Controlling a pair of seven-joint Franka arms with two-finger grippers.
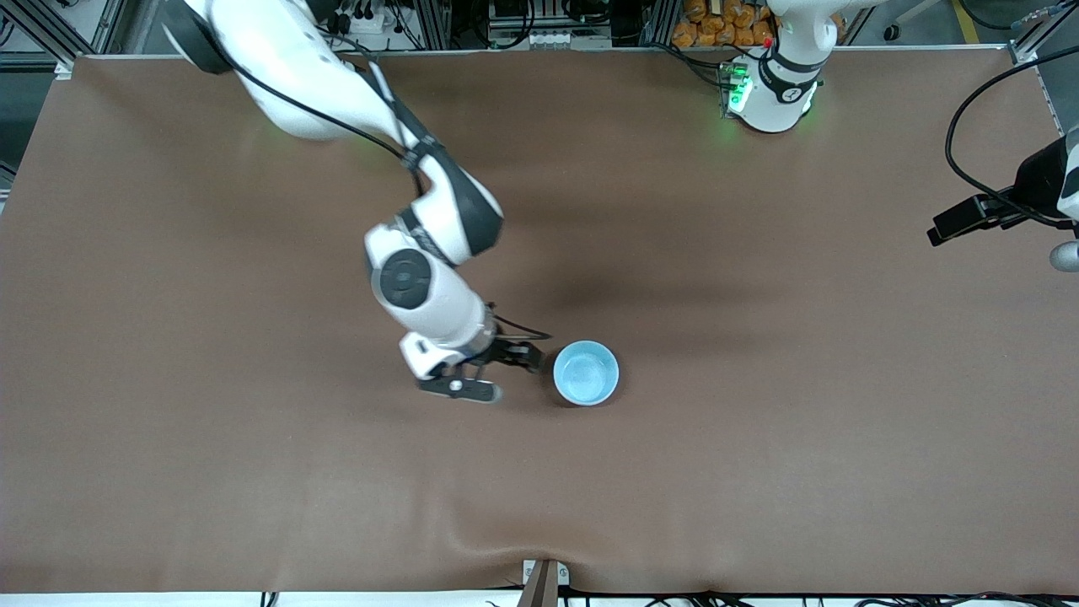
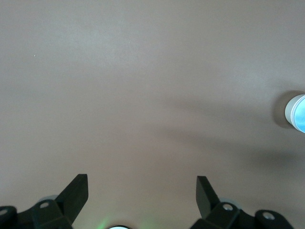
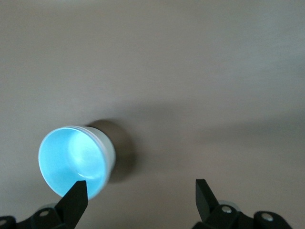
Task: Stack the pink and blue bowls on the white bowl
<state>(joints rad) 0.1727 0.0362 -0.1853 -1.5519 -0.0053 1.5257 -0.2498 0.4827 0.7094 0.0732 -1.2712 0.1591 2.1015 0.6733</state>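
Observation:
One bowl (image 1: pixel 586 373) stands upright near the middle of the brown table, light sky-blue inside. In the right wrist view (image 3: pixel 71 160) and the left wrist view (image 2: pixel 296 113) its outer wall looks whitish. I cannot tell whether other bowls are nested under it. No separate pink or white bowl is in view. My right gripper (image 1: pixel 514 376) is open and empty, well above the table beside the bowl toward the right arm's end. In the right wrist view (image 3: pixel 138 191) one fingertip (image 3: pixel 76 195) overlaps the bowl's rim. My left gripper (image 2: pixel 142 186) is open and empty, waiting high over the left arm's end (image 1: pixel 969 217).
The brown mat (image 1: pixel 759 438) covers the whole table and has a slight wrinkle near the front edge. A clamp (image 1: pixel 544 582) sits at the middle of that edge. The left arm's base (image 1: pixel 771 93) stands at the table's back edge.

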